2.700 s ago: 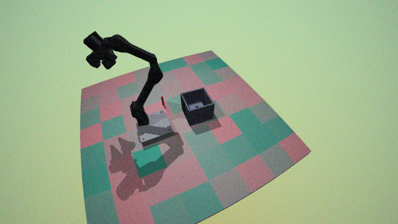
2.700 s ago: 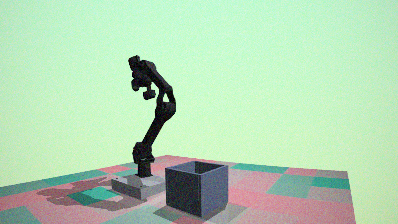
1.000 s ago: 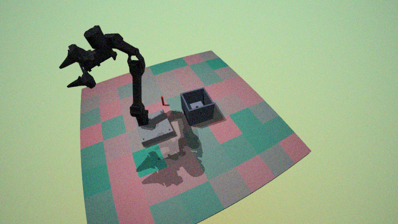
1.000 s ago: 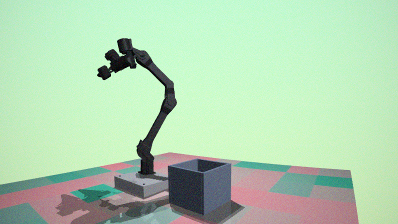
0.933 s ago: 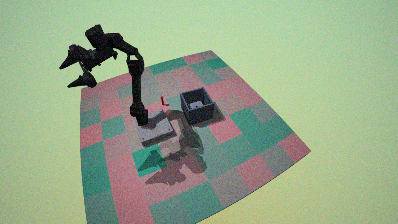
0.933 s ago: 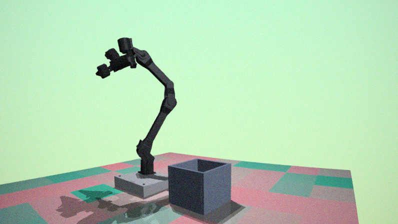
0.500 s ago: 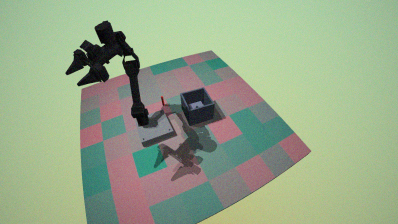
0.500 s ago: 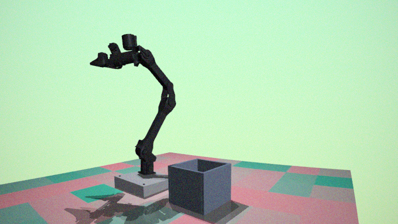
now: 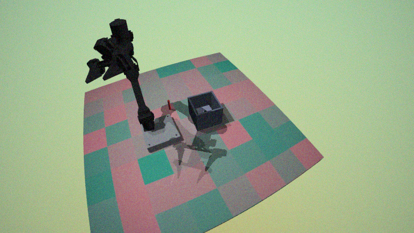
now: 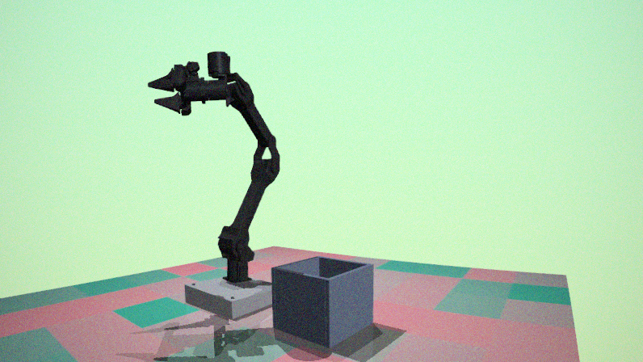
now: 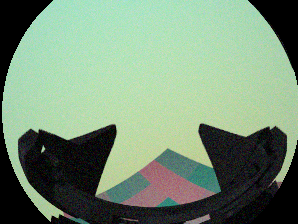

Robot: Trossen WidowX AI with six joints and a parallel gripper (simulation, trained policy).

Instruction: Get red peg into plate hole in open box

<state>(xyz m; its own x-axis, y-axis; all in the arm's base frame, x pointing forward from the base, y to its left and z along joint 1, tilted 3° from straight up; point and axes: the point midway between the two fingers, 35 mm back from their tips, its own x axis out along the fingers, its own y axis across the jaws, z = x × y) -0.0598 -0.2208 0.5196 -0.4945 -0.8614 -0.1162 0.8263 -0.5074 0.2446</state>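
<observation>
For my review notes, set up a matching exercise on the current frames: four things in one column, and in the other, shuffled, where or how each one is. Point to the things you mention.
Things
1. red peg (image 9: pixel 169 105)
2. open box (image 9: pixel 209 119) (image 10: pixel 300 305)
3. gripper (image 9: pixel 95 81) (image 10: pixel 151 93) (image 11: pixel 158 129)
4. base plate (image 9: pixel 162 140) (image 10: pixel 208 301)

Places and states
A. light grey, under the foot of the arm
B. upright on the patchwork surface, between the arm and the dark-walled container
C. dark blue-grey walls, a pale plate inside at the bottom
D. raised high, fingers apart with nothing between them

Pairs
1-B
2-C
3-D
4-A
</observation>
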